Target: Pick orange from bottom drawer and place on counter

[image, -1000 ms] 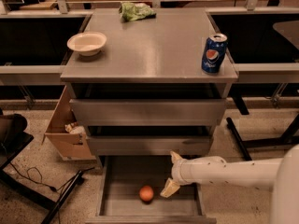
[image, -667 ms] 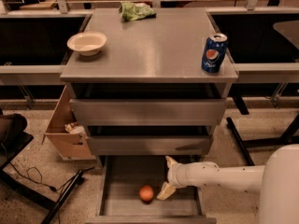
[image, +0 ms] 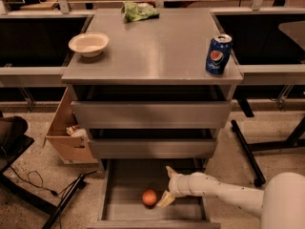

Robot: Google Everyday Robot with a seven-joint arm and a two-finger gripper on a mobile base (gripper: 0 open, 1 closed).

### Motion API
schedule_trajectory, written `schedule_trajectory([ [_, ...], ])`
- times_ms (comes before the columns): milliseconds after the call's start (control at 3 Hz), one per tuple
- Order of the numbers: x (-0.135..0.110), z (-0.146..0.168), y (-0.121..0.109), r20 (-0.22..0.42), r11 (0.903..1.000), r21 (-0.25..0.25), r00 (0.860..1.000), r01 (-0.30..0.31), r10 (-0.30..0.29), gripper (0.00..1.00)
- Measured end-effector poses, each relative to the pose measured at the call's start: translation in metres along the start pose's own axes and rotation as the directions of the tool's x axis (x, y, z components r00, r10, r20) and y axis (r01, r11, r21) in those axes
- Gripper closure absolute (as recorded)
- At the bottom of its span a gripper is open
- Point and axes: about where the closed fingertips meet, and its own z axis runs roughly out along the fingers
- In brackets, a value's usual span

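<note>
Orange [image: 149,197] unmoved in the open bottom drawer [image: 110,191]; hand [image: 165,186] has edged left, closer to it.
Fruit small, round, matte, on the flat grey metal floor. Hand spread, gripping nothing; lower finger [image: 166,200] just beside the fruit, contact unclear. Smooth grey worktop [image: 152,51] above: cream bowl [image: 88,44], blue soda can [image: 218,54], crumpled green bag [image: 138,11].

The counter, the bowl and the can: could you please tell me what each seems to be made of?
The counter looks like grey metal, smooth with a dull sheen. The bowl is matte cream, perhaps ceramic or paper. The can looks like glossy printed metal. The gripper is down in the bottom drawer, fingers open beside the orange.
</note>
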Motion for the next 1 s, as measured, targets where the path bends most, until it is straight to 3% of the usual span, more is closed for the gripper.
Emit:
schedule_trajectory([
  [333,0.021,0.035,0.008,0.028,0.9981,-0.031,0.998,-0.053,0.053,0.0],
  [1000,0.051,0.099,0.033,0.072,0.9823,-0.104,0.984,-0.156,0.164,0.0],
])
